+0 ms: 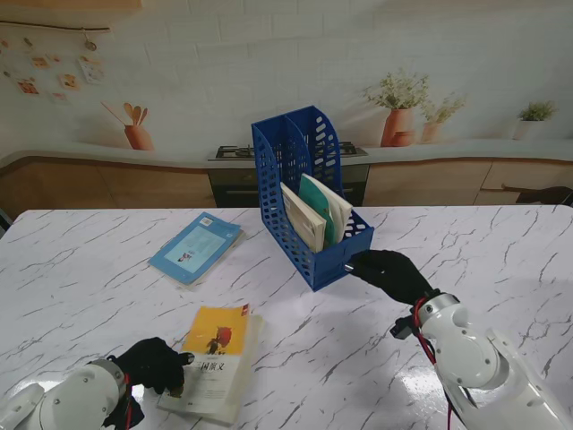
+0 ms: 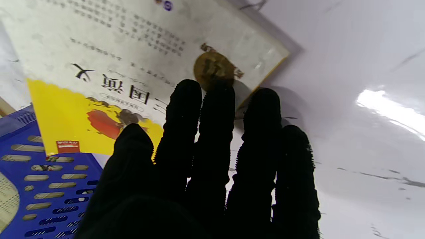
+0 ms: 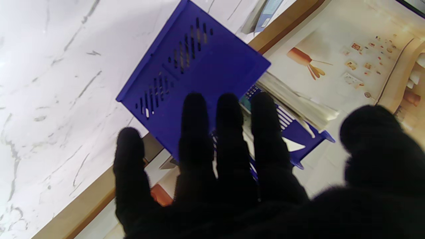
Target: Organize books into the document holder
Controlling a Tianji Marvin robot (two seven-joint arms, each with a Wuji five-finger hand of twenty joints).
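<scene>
Right now the left hand (image 1: 154, 365) is resting its spread fingers on the near left edge of the yellow book (image 1: 215, 360), which is lying flat on the marble bench (image 1: 89, 269) close to the robot; whether it is actually gripping the book is not clear. Over on the right, the right hand (image 1: 390, 274) is hovering just in front of the near front corner of the blue document holder (image 1: 304, 193), fingers apart, grasping nothing. Two books (image 1: 315, 213) are already leaning inside the holder, and a blue book (image 1: 195, 247) is lying flat to its left.
</scene>
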